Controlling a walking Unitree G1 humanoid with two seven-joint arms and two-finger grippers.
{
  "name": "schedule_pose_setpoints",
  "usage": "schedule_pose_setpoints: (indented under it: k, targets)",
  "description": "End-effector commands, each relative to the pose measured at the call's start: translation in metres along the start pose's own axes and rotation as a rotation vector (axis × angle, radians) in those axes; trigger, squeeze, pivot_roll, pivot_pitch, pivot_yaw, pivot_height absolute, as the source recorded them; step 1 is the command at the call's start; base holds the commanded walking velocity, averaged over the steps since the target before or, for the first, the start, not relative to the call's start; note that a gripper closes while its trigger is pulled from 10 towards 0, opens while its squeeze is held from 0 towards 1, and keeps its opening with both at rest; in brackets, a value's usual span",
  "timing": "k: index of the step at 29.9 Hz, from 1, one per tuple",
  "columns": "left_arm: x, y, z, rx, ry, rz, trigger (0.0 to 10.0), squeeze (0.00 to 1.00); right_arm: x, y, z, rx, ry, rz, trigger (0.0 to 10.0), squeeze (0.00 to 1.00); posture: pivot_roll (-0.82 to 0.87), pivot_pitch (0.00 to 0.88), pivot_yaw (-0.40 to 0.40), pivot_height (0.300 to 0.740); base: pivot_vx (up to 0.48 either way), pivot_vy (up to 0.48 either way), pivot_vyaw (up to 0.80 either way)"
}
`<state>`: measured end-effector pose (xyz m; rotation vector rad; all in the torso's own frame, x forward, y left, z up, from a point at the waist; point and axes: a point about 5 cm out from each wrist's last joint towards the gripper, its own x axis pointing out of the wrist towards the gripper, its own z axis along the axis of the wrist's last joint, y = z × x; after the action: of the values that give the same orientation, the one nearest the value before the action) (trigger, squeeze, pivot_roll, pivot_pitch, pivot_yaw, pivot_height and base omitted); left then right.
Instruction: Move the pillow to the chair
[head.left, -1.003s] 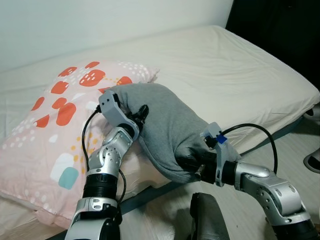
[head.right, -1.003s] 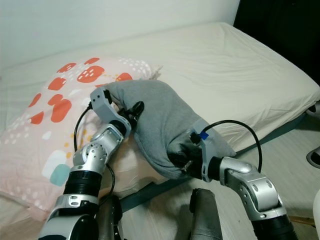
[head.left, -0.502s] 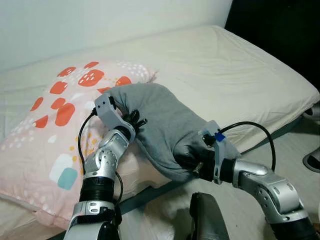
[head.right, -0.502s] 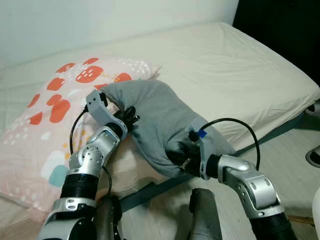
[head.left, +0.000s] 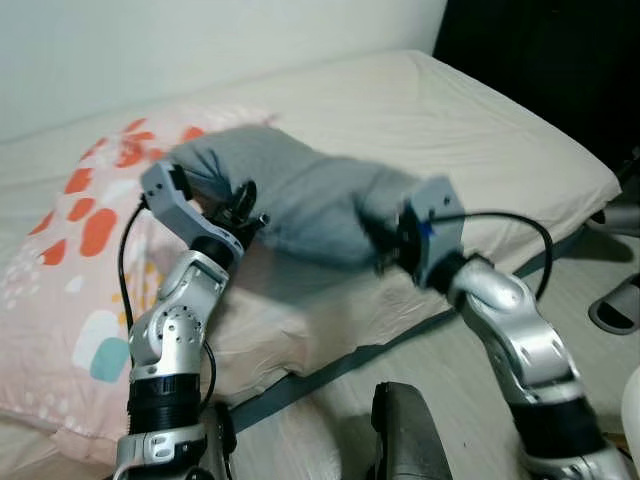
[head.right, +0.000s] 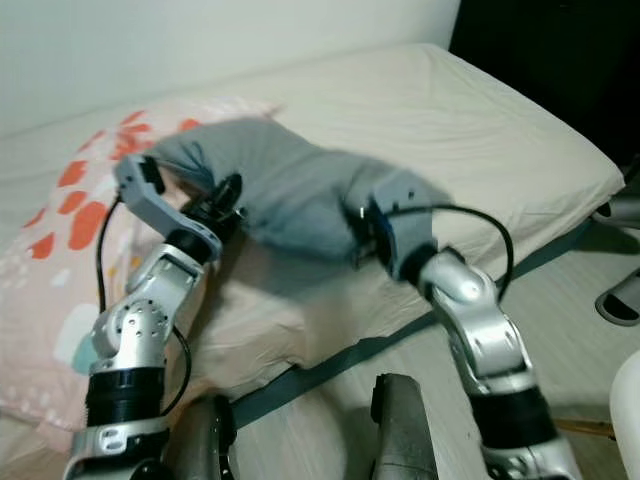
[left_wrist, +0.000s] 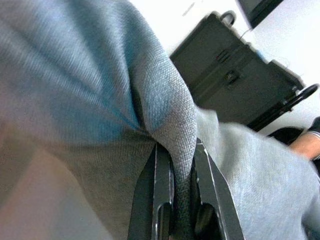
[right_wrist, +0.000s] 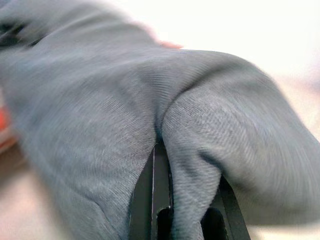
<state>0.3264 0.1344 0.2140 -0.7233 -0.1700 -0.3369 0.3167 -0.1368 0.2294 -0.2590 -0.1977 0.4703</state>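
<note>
Left hand (head.left: 243, 203) pinches a fold of the grey pillow (head.left: 300, 205); at the pillow's other end the right hand (head.left: 388, 243) also grips cloth. Half a second ago the pillow sagged low at the bed's edge; now it hangs lifted between both hands, probably ready for carrying. Below lie the patterned pillow (head.left: 70, 260) and cream bed (head.left: 480, 130), a dark doorway beyond.

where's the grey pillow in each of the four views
Left eye view: grey pillow at centre, lifted between both tools.
Right eye view: centre, a little left.
Left wrist view: a fold pinched in the left tool.
Right wrist view: a fold pinched in the right tool.
Shared landmark: the patterned pillow, left in both eye views.
</note>
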Motion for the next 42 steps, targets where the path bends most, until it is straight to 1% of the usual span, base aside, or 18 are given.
schedule_pose_setpoints:
  k: [1, 6, 11, 15, 21, 23, 25, 31, 32, 33, 34, 36, 37, 38, 39, 40, 41, 42]
  targets:
    - [-0.004, -0.016, 0.007, 0.012, -0.026, -0.115, 0.0, 0.00, 0.004, 0.003, 0.021, -0.025, -0.107, -0.019, 0.0, 0.00, 0.02, 0.124, -0.006, 0.559, 0.000, 0.000, 0.00]
    - [-0.016, -0.020, 0.021, 0.051, -0.079, -0.122, 0.0, 0.00, 0.008, 0.002, 0.042, -0.072, -0.197, -0.057, 0.0, 0.00, 0.02, 0.130, -0.008, 0.559, 0.000, 0.000, 0.00]
    - [-0.022, -0.021, 0.028, 0.086, -0.100, -0.119, 0.0, 0.00, 0.009, 0.000, 0.048, -0.093, -0.224, -0.088, 0.0, 0.00, 0.02, 0.131, -0.010, 0.559, 0.000, 0.000, 0.00]
    - [-0.033, -0.041, 0.051, 0.081, -0.156, -0.226, 0.0, 0.00, 0.011, -0.006, 0.079, -0.098, -0.354, -0.153, 0.0, 0.00, 0.03, 0.138, -0.015, 0.559, 0.000, 0.000, 0.00]
    - [-0.029, -0.051, 0.065, 0.085, -0.206, -0.257, 0.0, 0.00, 0.013, -0.012, 0.096, -0.106, -0.432, -0.200, 0.0, 0.00, 0.03, 0.137, -0.016, 0.559, 0.000, 0.000, 0.00]
    - [-0.025, -0.057, 0.073, 0.094, -0.241, -0.272, 0.0, 0.00, 0.013, -0.015, 0.103, -0.114, -0.461, -0.218, 0.0, 0.00, 0.03, 0.135, -0.014, 0.559, 0.000, 0.000, 0.00]
    - [-0.016, -0.066, 0.092, 0.109, -0.316, -0.292, 0.0, 0.00, 0.014, -0.021, 0.120, -0.153, -0.523, -0.242, 0.0, 0.00, 0.03, 0.134, -0.012, 0.559, 0.000, 0.000, 0.00]
    - [-0.011, -0.064, 0.102, 0.154, -0.344, -0.261, 0.0, 0.00, 0.014, -0.023, 0.129, -0.193, -0.556, -0.248, 0.0, 0.00, 0.03, 0.133, -0.012, 0.559, 0.000, 0.000, 0.00]
    - [-0.008, -0.057, 0.100, 0.197, -0.325, -0.210, 0.0, 0.00, 0.016, -0.025, 0.125, -0.192, -0.531, -0.248, 0.2, 0.00, 0.03, 0.132, -0.012, 0.559, 0.000, 0.000, 0.00]
    - [-0.008, -0.057, 0.100, 0.197, -0.325, -0.210, 0.0, 0.00, 0.016, -0.025, 0.125, -0.192, -0.531, -0.248, 0.2, 0.00, 0.03, 0.132, -0.012, 0.559, 0.000, 0.000, 0.00]
    - [-0.003, -0.039, 0.085, 0.325, -0.246, -0.073, 0.0, 0.00, 0.024, -0.023, 0.102, -0.149, -0.415, -0.227, 1.7, 0.00, 0.03, 0.132, -0.013, 0.559, 0.000, 0.000, 0.00]
    - [-0.003, -0.039, 0.085, 0.325, -0.246, -0.073, 0.0, 0.00, 0.024, -0.023, 0.102, -0.149, -0.415, -0.227, 1.7, 0.00, 0.03, 0.132, -0.013, 0.559, 0.000, 0.000, 0.00]
    - [0.000, -0.022, 0.069, 0.459, -0.153, 0.046, 0.0, 0.00, 0.030, -0.021, 0.073, -0.088, -0.297, -0.224, 5.3, 0.00, 0.03, 0.133, -0.014, 0.559, 0.000, 0.000, 0.00]
    - [0.000, -0.022, 0.069, 0.459, -0.153, 0.046, 0.0, 0.00, 0.030, -0.021, 0.073, -0.088, -0.297, -0.224, 5.3, 0.00, 0.03, 0.133, -0.014, 0.559, 0.000, 0.000, 0.00]
    - [-0.001, -0.008, 0.051, 0.537, -0.081, 0.143, 10.0, 0.00, 0.032, -0.017, 0.041, -0.001, -0.181, -0.239, 10.0, 0.00, 0.03, 0.133, -0.010, 0.559, 0.000, 0.000, 0.00]
    - [-0.001, -0.008, 0.051, 0.537, -0.081, 0.143, 10.0, 0.00, 0.032, -0.017, 0.041, -0.001, -0.181, -0.239, 10.0, 0.00, 0.03, 0.133, -0.010, 0.559, 0.000, 0.000, 0.00]
    - [-0.003, 0.000, 0.039, 0.570, -0.043, 0.197, 10.0, 0.00, 0.030, -0.013, 0.019, 0.073, -0.105, -0.259, 10.0, 0.00, 0.03, 0.134, -0.008, 0.559, 0.000, 0.000, 0.00]
    - [-0.003, 0.000, 0.039, 0.570, -0.043, 0.197, 10.0, 0.00, 0.030, -0.013, 0.019, 0.073, -0.105, -0.259, 10.0, 0.00, 0.03, 0.134, -0.008, 0.559, 0.000, 0.000, 0.00]
